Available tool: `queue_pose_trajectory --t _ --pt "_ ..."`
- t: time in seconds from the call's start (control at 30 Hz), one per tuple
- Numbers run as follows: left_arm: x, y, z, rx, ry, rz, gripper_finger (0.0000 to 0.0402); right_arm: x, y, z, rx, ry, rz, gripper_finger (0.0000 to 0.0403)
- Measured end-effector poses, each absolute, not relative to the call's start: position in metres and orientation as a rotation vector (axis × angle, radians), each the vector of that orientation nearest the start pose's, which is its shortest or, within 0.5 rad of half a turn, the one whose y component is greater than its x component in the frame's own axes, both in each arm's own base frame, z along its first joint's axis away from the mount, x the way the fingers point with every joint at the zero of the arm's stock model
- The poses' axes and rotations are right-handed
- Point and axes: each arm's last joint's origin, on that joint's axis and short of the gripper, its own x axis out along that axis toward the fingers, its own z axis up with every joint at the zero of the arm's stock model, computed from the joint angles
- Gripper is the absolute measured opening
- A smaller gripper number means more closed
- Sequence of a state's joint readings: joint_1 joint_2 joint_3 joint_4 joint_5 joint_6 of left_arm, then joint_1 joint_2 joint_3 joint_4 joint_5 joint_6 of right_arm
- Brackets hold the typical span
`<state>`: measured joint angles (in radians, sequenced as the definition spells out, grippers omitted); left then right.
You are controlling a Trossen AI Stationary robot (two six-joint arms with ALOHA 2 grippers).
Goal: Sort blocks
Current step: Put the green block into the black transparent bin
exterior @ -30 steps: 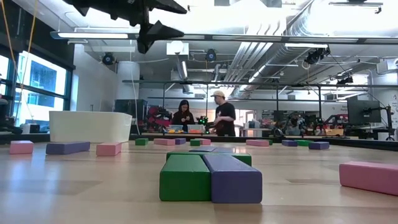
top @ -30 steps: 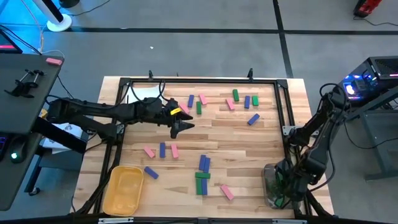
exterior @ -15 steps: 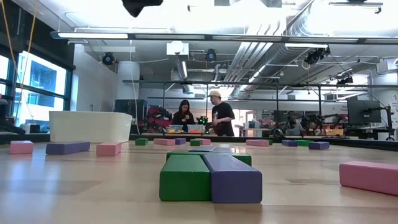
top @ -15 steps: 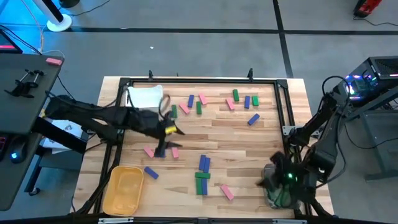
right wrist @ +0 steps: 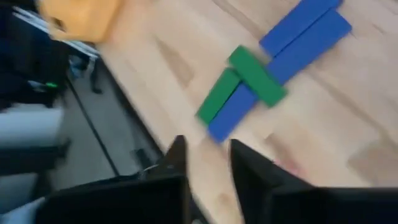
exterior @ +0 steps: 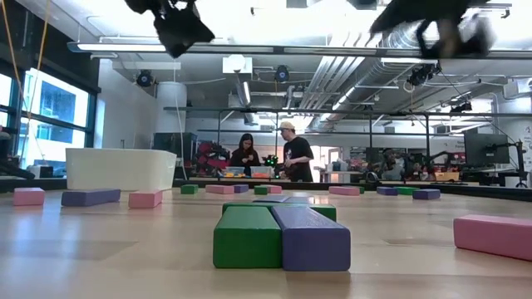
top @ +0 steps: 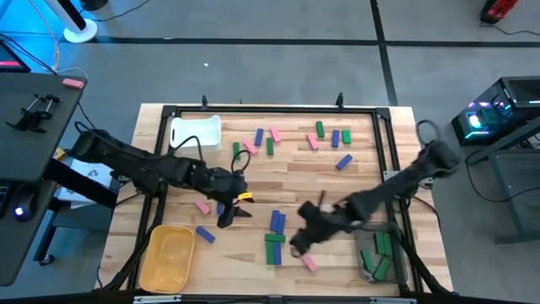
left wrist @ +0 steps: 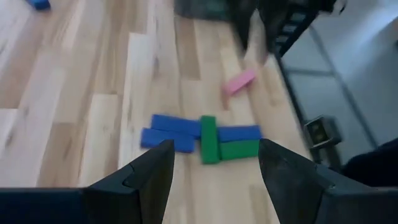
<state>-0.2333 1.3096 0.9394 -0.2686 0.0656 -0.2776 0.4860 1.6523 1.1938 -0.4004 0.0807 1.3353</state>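
you're working with both arms over the front half of the table (top: 371, 169) at once. the left gripper (top: 229, 215) is hanging with its fingers apart and nothing between them, just above the pink and blue blocks (top: 221, 203) near the yellow bin (top: 167, 257). the right gripper (top: 301, 241) is reaching in from the clear bin (top: 380, 253), where green blocks are lying; its fingers are standing close together with a narrow gap in the wrist view, holding nothing.

the stacked cluster (top: 275, 236) of blue and green blocks is lying between the two grippers, with a lone pink block (top: 308, 262) just beside the right one. more blocks are lying scattered along the far side by the white bin (top: 196, 131).

the risk, as i judge it: the right gripper is heading for the cluster with the left one hanging close by, so they could collide there. a green block is lying across the others, so a narrow grab may knock the pile apart or pinch two colours together.
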Motion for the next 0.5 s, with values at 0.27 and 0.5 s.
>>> queue_pose_trajectory --t 0.27,0.5 --pt "0.253 -0.058 0.296 -0.236 0.493 -0.089 0.0217 0.367 0.145 0.182 0.970 0.936 -0.145 0.0003" --pt "0.246 -0.054 0.305 -0.254 0.450 -0.027 0.0217 0.380 0.147 0.157 0.932 1.014 -0.171 0.0001"
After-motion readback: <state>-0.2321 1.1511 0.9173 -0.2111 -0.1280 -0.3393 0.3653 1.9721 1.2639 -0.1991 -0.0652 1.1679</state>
